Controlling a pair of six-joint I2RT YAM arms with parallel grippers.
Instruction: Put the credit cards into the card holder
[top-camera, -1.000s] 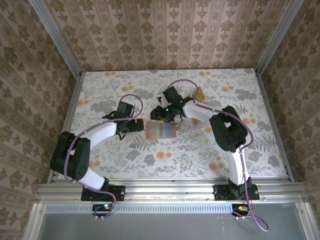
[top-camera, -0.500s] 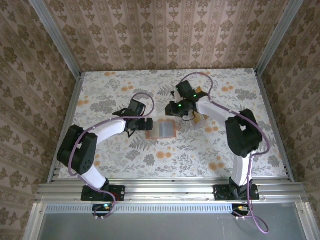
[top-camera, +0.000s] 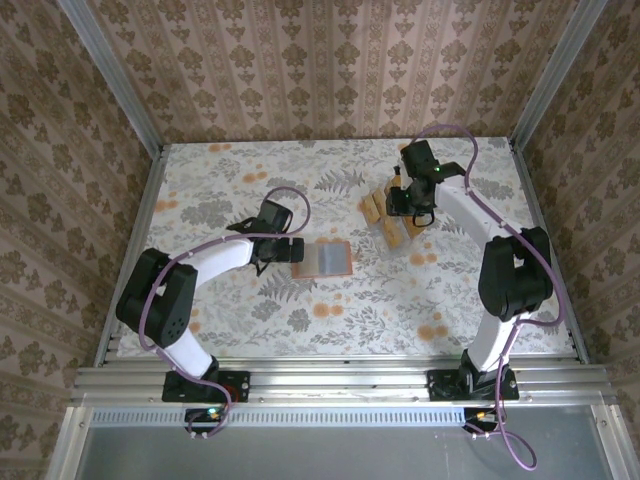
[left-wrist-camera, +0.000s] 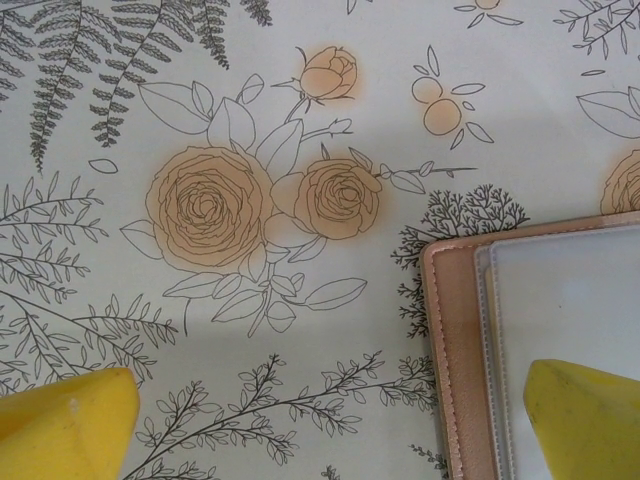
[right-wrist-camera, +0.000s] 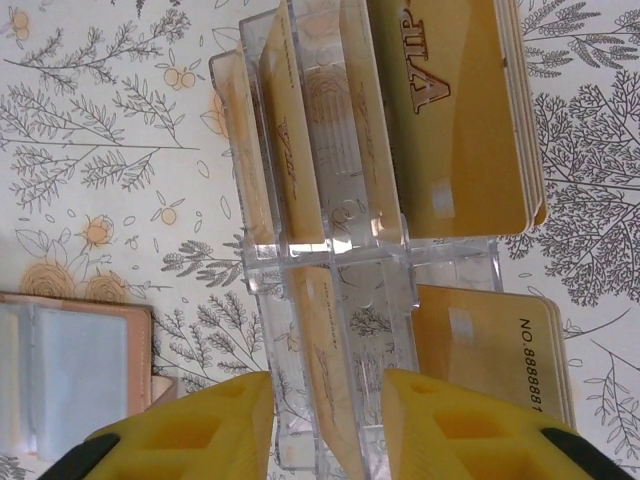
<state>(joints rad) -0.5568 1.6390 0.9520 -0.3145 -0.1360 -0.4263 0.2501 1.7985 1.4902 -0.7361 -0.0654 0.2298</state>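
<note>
The right end effector (right-wrist-camera: 328, 425) hangs over the clear stand (right-wrist-camera: 330, 250). Its jaws are partly apart and straddle one of the cards (right-wrist-camera: 315, 380) and a divider, apparently gripping nothing yet. More cards fill the slots toward the upper right of the right wrist view. The holder (top-camera: 323, 258) lies open on the table (top-camera: 250, 170) at mid-frame in the top view, apart from the stand. The left end effector (left-wrist-camera: 330, 435) is wide open and empty, one finger (left-wrist-camera: 590, 420) over the holder's grey inner face and the other over bare table.

Closing here could pinch the divider along with the card and drag or tip the light stand, spilling the rest. The cards stand close together, so two might lift at once. The left finger covers part of the holder and may block insertion.
</note>
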